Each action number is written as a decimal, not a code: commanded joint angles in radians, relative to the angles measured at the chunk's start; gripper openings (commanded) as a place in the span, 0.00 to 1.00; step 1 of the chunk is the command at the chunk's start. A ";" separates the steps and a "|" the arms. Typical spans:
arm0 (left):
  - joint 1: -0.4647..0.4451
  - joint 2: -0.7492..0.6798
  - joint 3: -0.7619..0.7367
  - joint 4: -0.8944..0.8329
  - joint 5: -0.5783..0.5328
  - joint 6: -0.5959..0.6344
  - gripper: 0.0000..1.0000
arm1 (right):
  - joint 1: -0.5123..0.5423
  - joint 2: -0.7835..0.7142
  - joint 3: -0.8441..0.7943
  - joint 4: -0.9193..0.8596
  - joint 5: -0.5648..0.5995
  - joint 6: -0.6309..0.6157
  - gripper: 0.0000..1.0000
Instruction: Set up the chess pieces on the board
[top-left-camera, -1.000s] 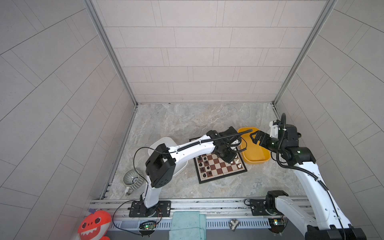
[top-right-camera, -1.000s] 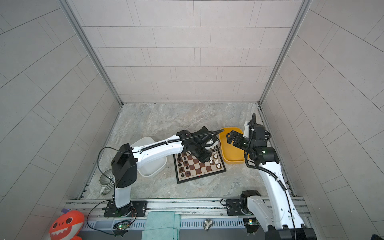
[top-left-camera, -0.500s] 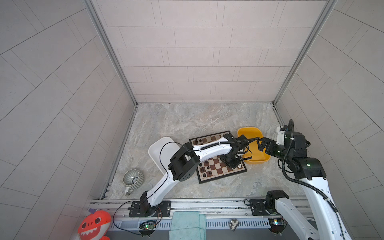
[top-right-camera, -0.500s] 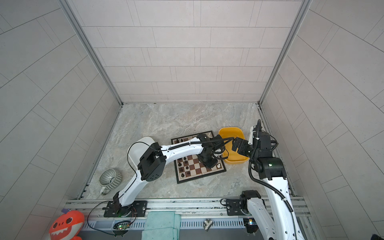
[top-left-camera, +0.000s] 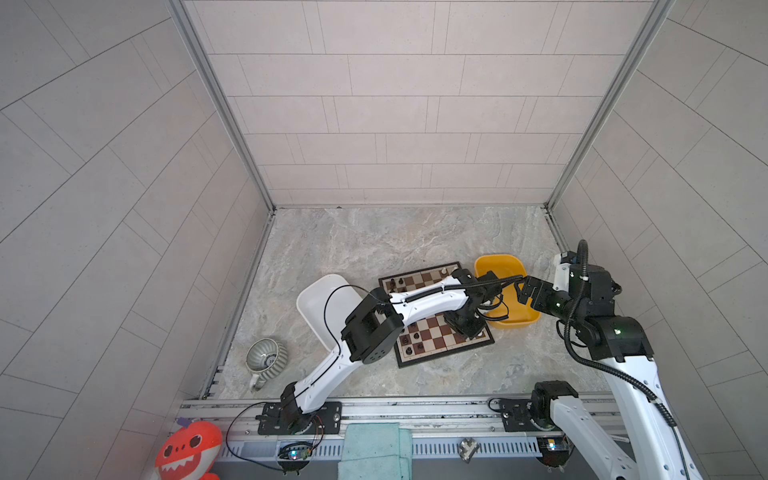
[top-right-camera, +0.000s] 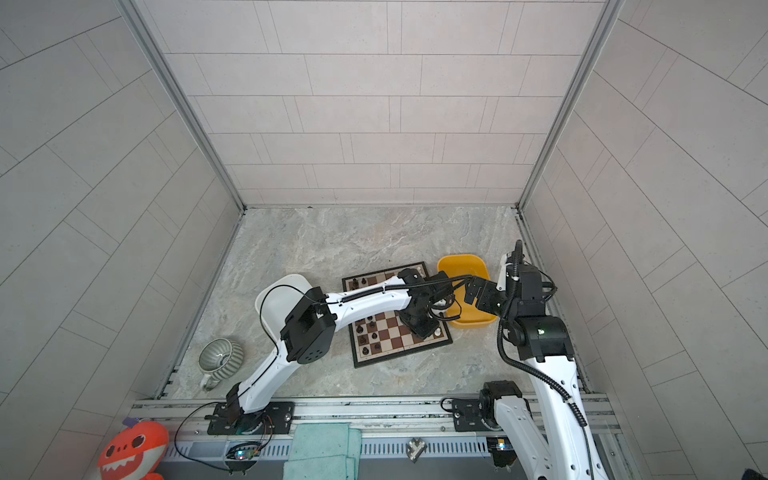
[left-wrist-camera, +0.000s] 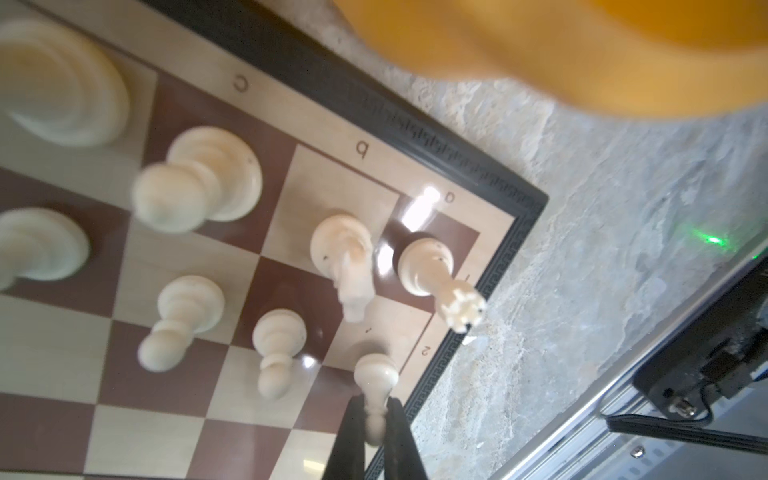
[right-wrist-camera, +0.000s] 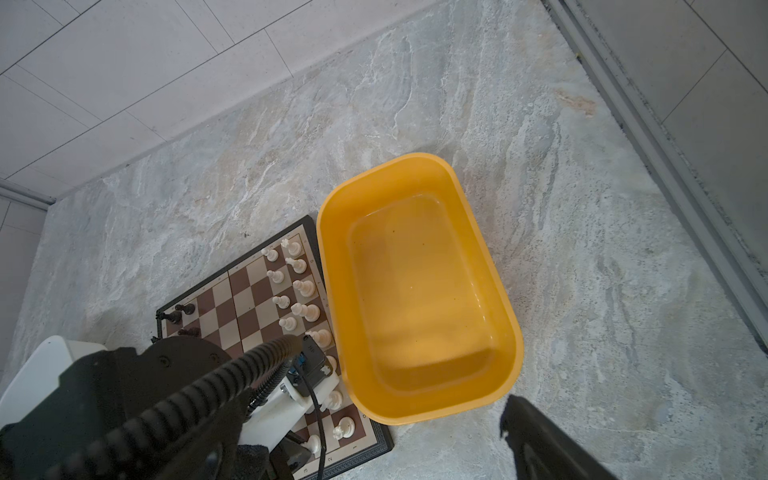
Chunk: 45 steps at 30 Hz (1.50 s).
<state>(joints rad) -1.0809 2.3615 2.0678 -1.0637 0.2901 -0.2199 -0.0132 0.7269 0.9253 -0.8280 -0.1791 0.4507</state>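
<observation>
The left gripper (left-wrist-camera: 374, 440), clamped on a white pawn (left-wrist-camera: 375, 376) at the corner of the board (left-wrist-camera: 490, 174), should next release it; the right gripper (top-left-camera: 523, 291) gapes empty.

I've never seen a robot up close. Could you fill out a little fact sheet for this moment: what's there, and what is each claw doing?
board: chessboard on the stone table, beside the yellow tub
white pieces: two rows along the edge by the tub
black pieces: opposite edge
left gripper: shut on a white pawn near the board's corner
right gripper: open, empty, near the tub
yellow tub: looks empty
</observation>
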 joint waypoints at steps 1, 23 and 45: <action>-0.009 0.031 0.033 -0.035 -0.008 -0.005 0.00 | 0.004 -0.009 0.011 -0.014 0.006 -0.012 0.99; -0.011 0.044 0.052 -0.026 0.018 -0.016 0.22 | 0.009 -0.009 0.016 -0.017 0.009 -0.013 0.99; 0.036 -0.226 0.080 -0.019 0.041 -0.046 0.47 | 0.012 -0.003 0.103 -0.050 0.028 0.012 0.99</action>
<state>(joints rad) -1.0706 2.3116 2.1174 -1.0721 0.3176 -0.2554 -0.0067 0.7292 0.9760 -0.8612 -0.1741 0.4496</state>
